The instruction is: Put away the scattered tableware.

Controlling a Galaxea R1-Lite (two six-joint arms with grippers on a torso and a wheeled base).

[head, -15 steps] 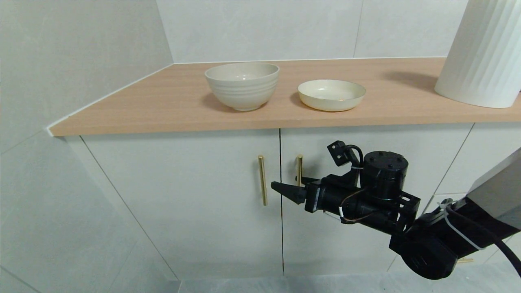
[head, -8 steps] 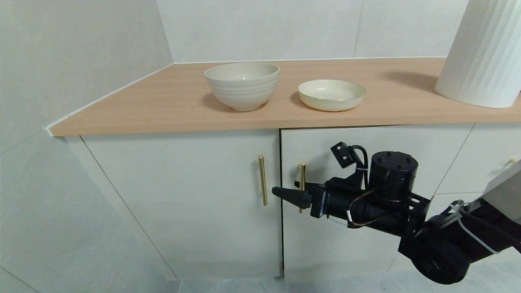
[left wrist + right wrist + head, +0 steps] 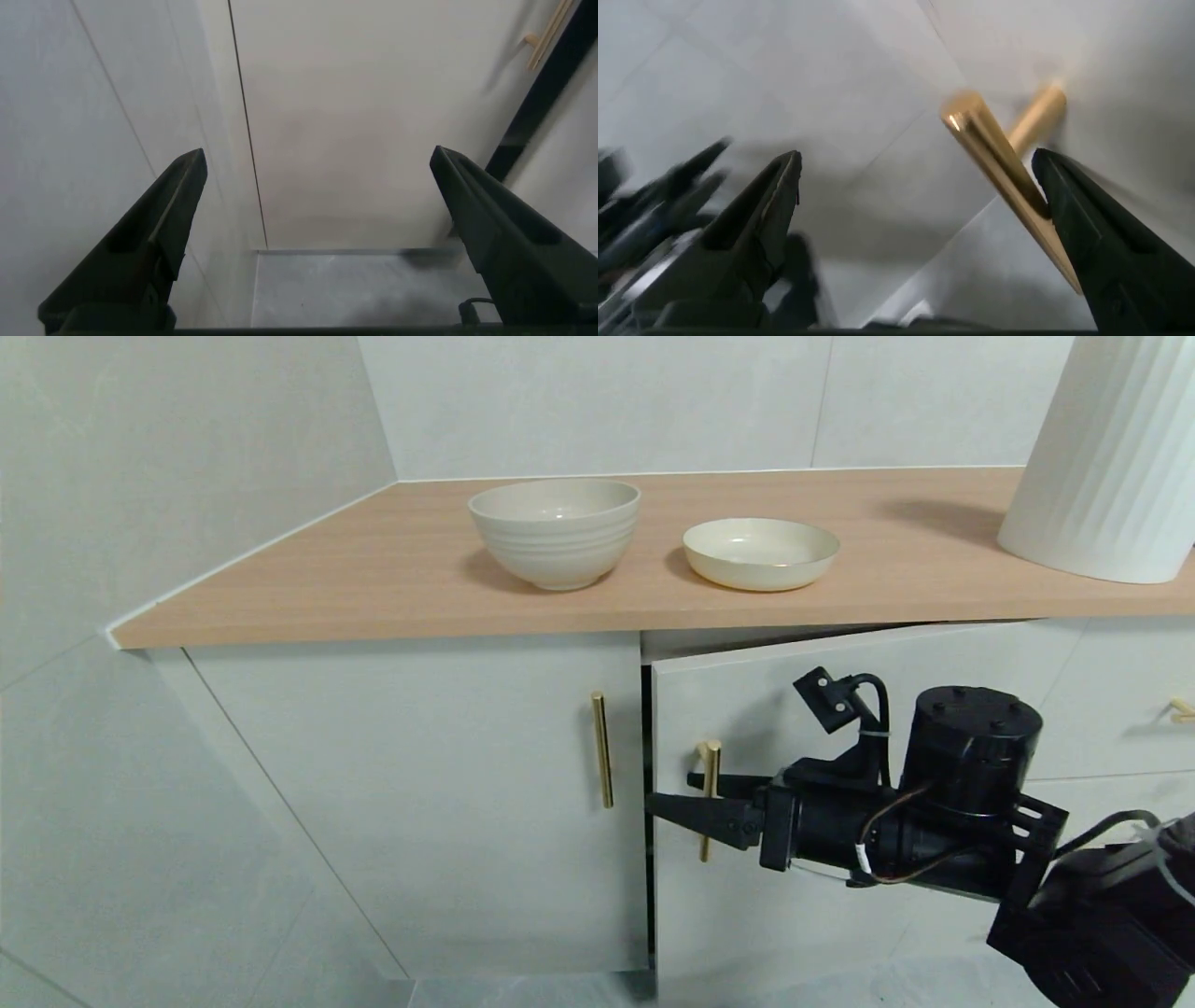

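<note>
Right gripper (image 3: 689, 796) sits at the gold handle (image 3: 710, 756) of the right door (image 3: 747, 700). Its fingers are spread wide with the bar standing between them. In the right wrist view the bar lies close against one finger and well apart from the other, so the gripper hooks the handle rather than clamps it. That door stands ajar, its free edge out from the left door (image 3: 420, 784). A dark gap (image 3: 646, 737) runs between the two, and a shadowed wedge shows under the edge of the countertop (image 3: 373, 583). The inside of the cabinet cannot be made out through the gap. The left door lies flush and closed, its own gold bar (image 3: 603, 749) just beside the gap. A strip of grey floor (image 3: 523, 989) shows below the doors.

On the countertop, the deep bowl (image 3: 555, 532) and the shallow dish (image 3: 761, 553) stand upright side by side, near each other but apart. Both are set back from the front edge with bare wood all round. Well to the right, a white ribbed container (image 3: 1111, 467) is cut off by the frame's top and side. Tiled wall closes the counter at the back and on the left.

Left gripper (image 3: 316, 163) hangs with its fingers wide apart and nothing between them, facing pale panels and a patch of floor.
</note>
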